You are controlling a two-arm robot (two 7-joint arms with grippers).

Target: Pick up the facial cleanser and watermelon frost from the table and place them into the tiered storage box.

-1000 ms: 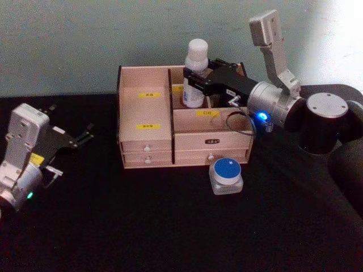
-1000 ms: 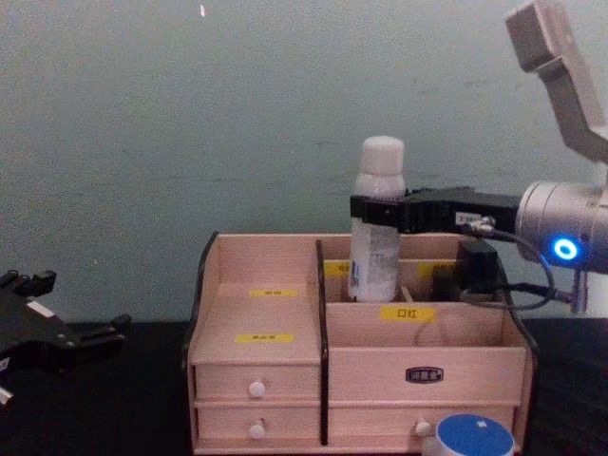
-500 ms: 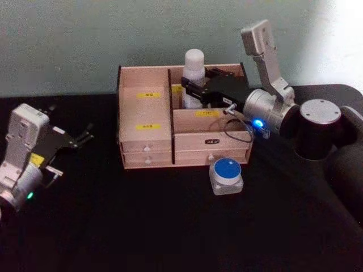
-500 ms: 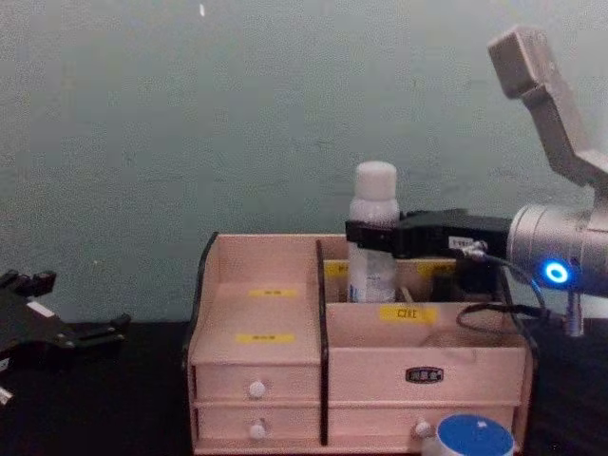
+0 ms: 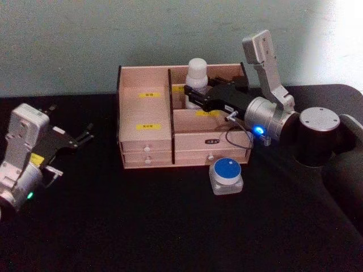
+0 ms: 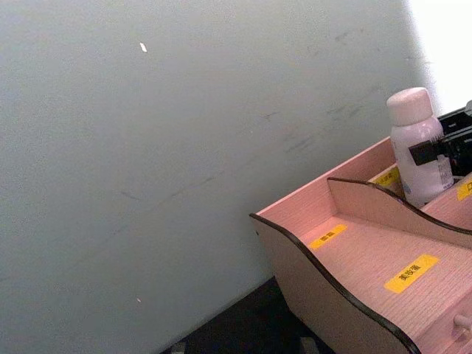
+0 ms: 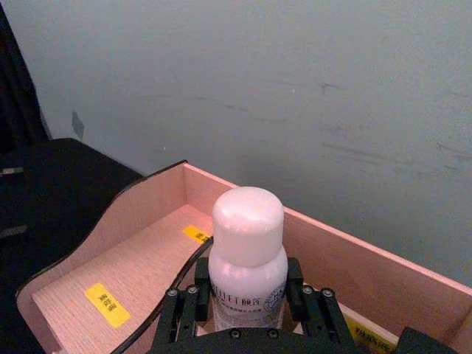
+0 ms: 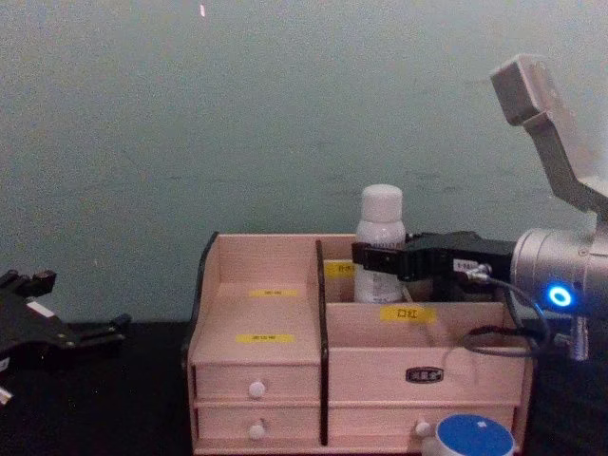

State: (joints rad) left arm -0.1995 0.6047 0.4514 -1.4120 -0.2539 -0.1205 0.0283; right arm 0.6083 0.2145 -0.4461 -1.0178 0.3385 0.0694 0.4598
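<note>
The facial cleanser (image 5: 197, 70), a white bottle with a rounded cap, stands upright in the rear right compartment of the tiered storage box (image 5: 146, 126). My right gripper (image 5: 194, 96) is shut on the bottle's body, reaching in from the right. Its black fingers (image 7: 183, 308) clamp both sides of the bottle (image 7: 248, 247). From the chest, the bottle (image 8: 381, 217) sticks up above the box (image 8: 261, 366) with the right gripper (image 8: 372, 257) across it. The watermelon frost (image 5: 227, 175), a blue-lidded jar, sits on the table in front of the box. My left gripper (image 5: 84, 135) rests open at the far left.
The table (image 5: 142, 226) is black, and a grey-green wall stands close behind the box. The box's left stepped compartments (image 6: 369, 254) hold nothing. Its small drawers with white knobs (image 8: 256, 389) are closed. The blue lid (image 8: 473, 437) shows at the chest view's lower edge.
My right gripper has lowered the facial cleanser down into the rear right compartment, so less of the bottle shows above the box. The left arm and the jar have not moved.
</note>
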